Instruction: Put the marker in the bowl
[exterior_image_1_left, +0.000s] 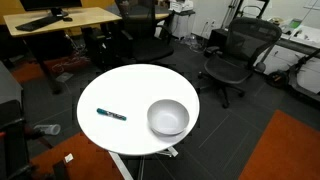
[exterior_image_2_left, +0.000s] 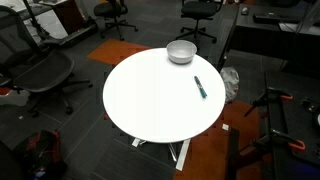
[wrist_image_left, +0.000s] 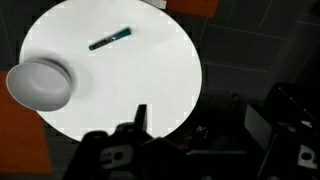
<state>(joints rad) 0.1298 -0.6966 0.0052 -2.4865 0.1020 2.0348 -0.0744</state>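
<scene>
The teal-blue marker (exterior_image_1_left: 111, 115) lies flat on the round white table (exterior_image_1_left: 130, 88), apart from the white bowl (exterior_image_1_left: 168, 118), which stands near the table's edge. Both exterior views show them: marker (exterior_image_2_left: 200, 87), bowl (exterior_image_2_left: 181, 52), table (exterior_image_2_left: 155, 105). In the wrist view the marker (wrist_image_left: 110, 39) lies at the top, the bowl (wrist_image_left: 40, 84) at the left. My gripper (wrist_image_left: 190, 112) hangs high above the table's edge, well away from both, with its fingers apart and nothing between them. The arm does not show in the exterior views.
Black office chairs (exterior_image_1_left: 235, 55) and a wooden desk (exterior_image_1_left: 60, 20) stand around the table. More chairs (exterior_image_2_left: 40, 75) and a dark desk (exterior_image_2_left: 270, 30) show too. Orange carpet patches (exterior_image_1_left: 285, 150) lie on the dark floor.
</scene>
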